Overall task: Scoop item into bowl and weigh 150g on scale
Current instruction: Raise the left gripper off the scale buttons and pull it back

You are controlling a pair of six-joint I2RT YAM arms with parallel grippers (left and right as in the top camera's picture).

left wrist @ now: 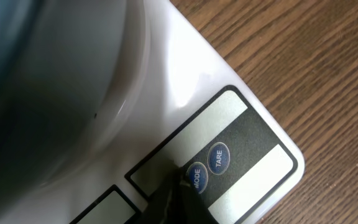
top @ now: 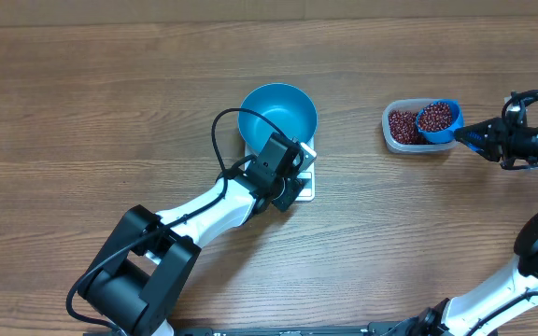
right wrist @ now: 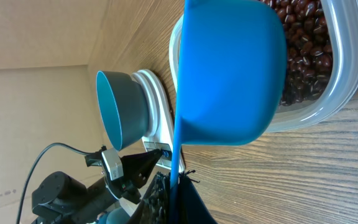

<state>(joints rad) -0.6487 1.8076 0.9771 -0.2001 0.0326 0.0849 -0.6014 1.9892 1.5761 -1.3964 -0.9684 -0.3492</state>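
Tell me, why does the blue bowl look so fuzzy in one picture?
Left wrist view: the bowl sits too close to the camera, so it blurs, while the scale has sharp buttons and glare on its white top. Overhead view: the bowl looks crisp.

1. Brown wooden table: matt, visible grain.
2. Flat white plastic scale: glossy, reflective.
3. Deep bright-blue bowl: smooth walls.
4. Small blue plastic scoop: smooth, satin.
5. Clear plastic tub: translucent, smooth.
6. Small dark red-brown beans: shiny skins.
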